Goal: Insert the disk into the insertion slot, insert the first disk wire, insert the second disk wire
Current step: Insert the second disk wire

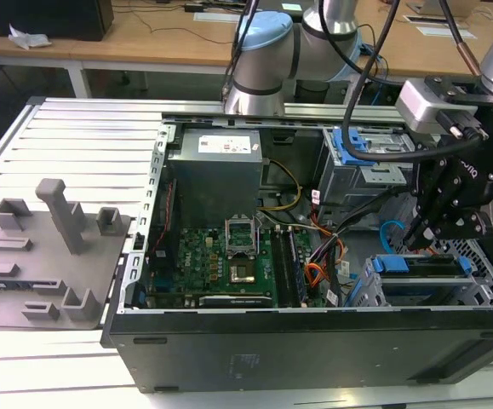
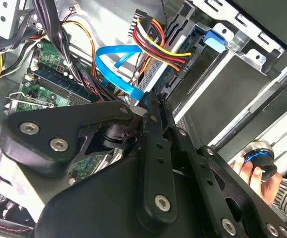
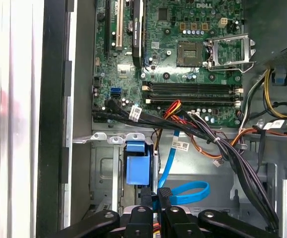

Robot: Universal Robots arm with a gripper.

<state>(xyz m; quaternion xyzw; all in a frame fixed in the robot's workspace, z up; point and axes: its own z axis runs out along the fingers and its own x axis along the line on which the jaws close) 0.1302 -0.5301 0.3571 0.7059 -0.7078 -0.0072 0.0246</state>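
Beside the low perforated silver drive bay (image 1: 476, 256), my black gripper (image 1: 418, 232) hangs with jaws nearly closed near the thin light blue looped cable (image 3: 185, 191). From the second wrist view, red-orange-black wires (image 2: 155, 42) show; the exterior view shows the blue-framed disk (image 1: 425, 266) seated.

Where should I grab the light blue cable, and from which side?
Take the second disk wire on its straight stretch beside the pincer, across its flat faces, from above through the case's open side. Its loop would likely just flex.
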